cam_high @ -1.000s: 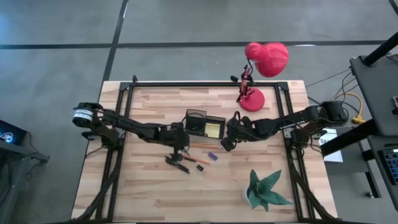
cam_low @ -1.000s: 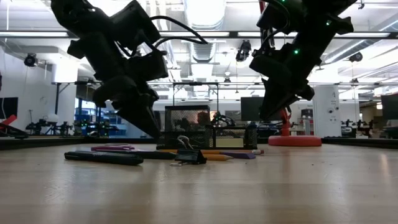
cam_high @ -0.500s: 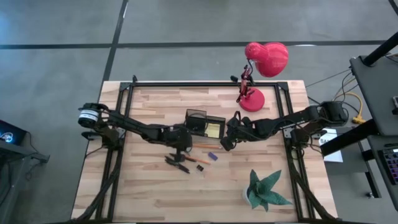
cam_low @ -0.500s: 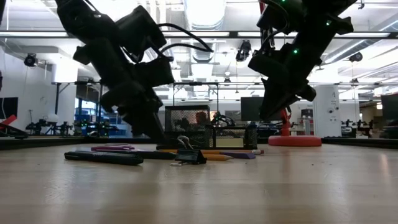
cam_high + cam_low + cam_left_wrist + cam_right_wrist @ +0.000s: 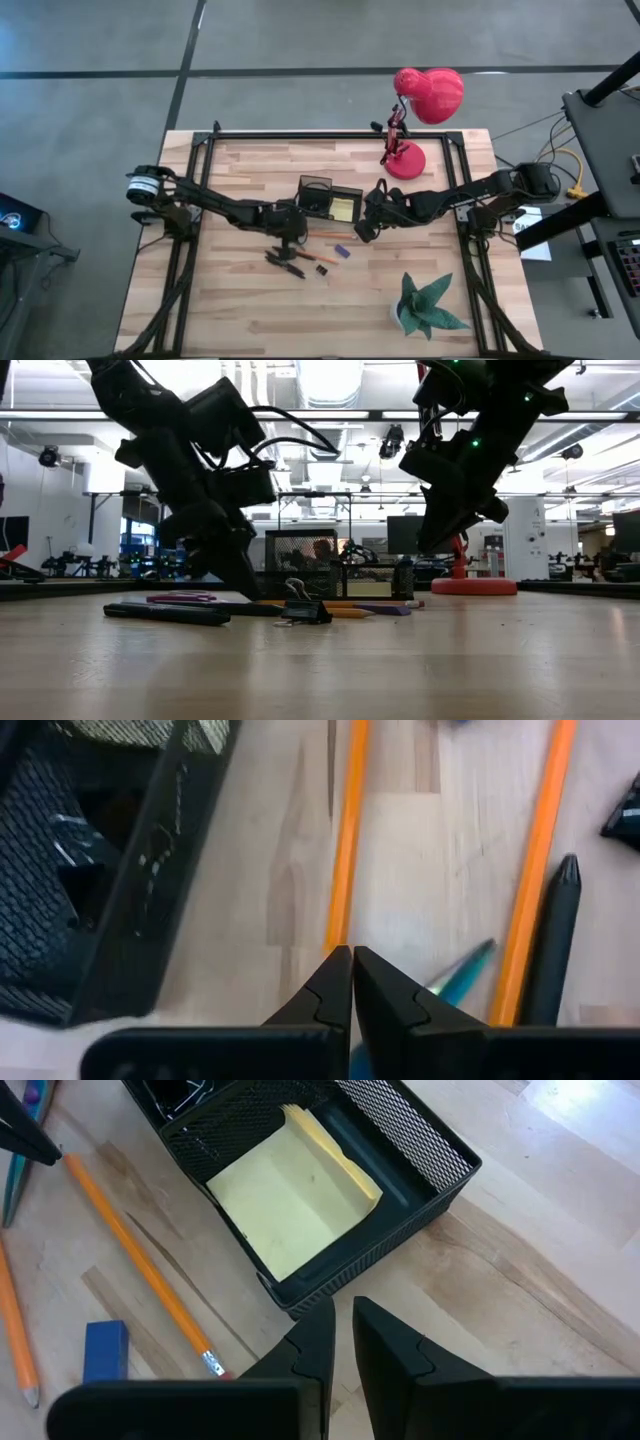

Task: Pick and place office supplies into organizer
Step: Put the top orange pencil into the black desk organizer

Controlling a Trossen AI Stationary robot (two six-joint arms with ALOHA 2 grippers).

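The left gripper [image 5: 352, 982], fingers pressed together and empty, hovers over two orange pencils [image 5: 345, 840] beside the black mesh organizer [image 5: 331, 197]. The yellow sticky-note pad [image 5: 290, 1205] sits inside it; the right gripper [image 5: 343, 1332], nearly closed, holds nothing.

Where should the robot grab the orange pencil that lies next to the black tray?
Probably at the middle of its shaft, coming straight down from above. The orange pencil lies flat on the wooden table, long and thin, so fingers set across it would close on its narrow sides. Its middle has bare wood on both sides, while the black tray stands near one side. The left end effector is closest.
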